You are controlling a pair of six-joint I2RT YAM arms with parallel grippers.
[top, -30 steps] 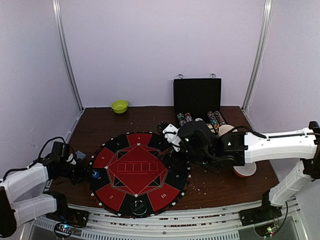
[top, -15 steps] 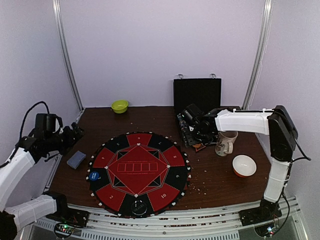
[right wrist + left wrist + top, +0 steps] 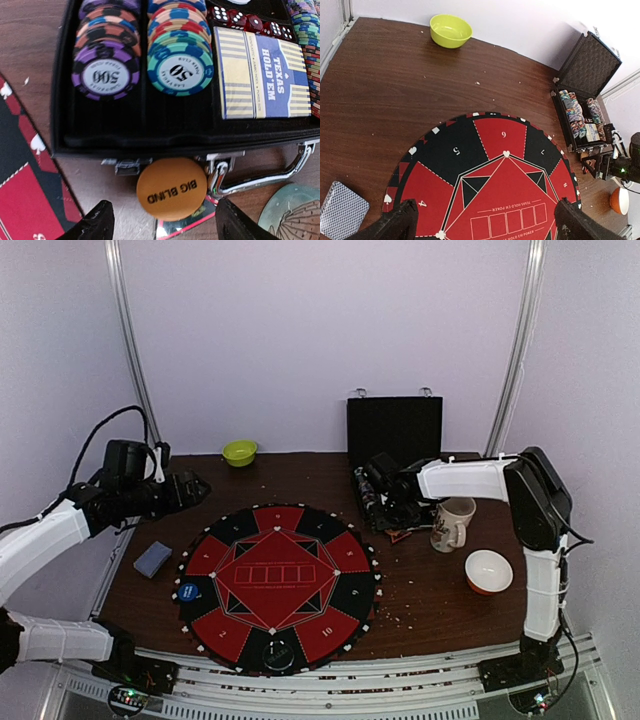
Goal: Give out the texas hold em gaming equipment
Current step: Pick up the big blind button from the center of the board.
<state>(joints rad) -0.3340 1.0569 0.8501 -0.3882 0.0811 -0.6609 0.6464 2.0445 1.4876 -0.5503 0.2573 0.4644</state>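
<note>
- Dark wooden counter (image 3: 440, 590) — striped poker chips (image 3: 105, 75) sat in the case (image 3: 65, 135) near its far edge.
- Over the far-left corner, the left fingers (image 3: 400, 222) were spread wide.
- Spread too were the right fingers (image 3: 97, 222) — the orange disc (image 3: 171, 189) lay just beside the case.

Top cam sits high behind both arm bases, angled down and forward, far enough back to take in the whole table (image 3: 440, 590) and the back wall (image 3: 320, 340).

Left wrist cam hangs well above the wood, tilted down and forward. The left gripper (image 3: 485, 205) only pokes its 2 fingers into the bottom corners. The round mat (image 3: 490, 185) lies between and ahead of the jaws, and the open case (image 3: 585, 100) is far ahead to their right.

Right wrist cam is super close, looking almost straight down. The right gripper (image 3: 165, 207) sits at the bottom edge, with the chip rows (image 3: 145, 50) just ahead of the jaws and a sliver of mat to their left.

All 3 views share that case and the mat. Top and left wrist also share the green bowl (image 3: 451, 30).
</note>
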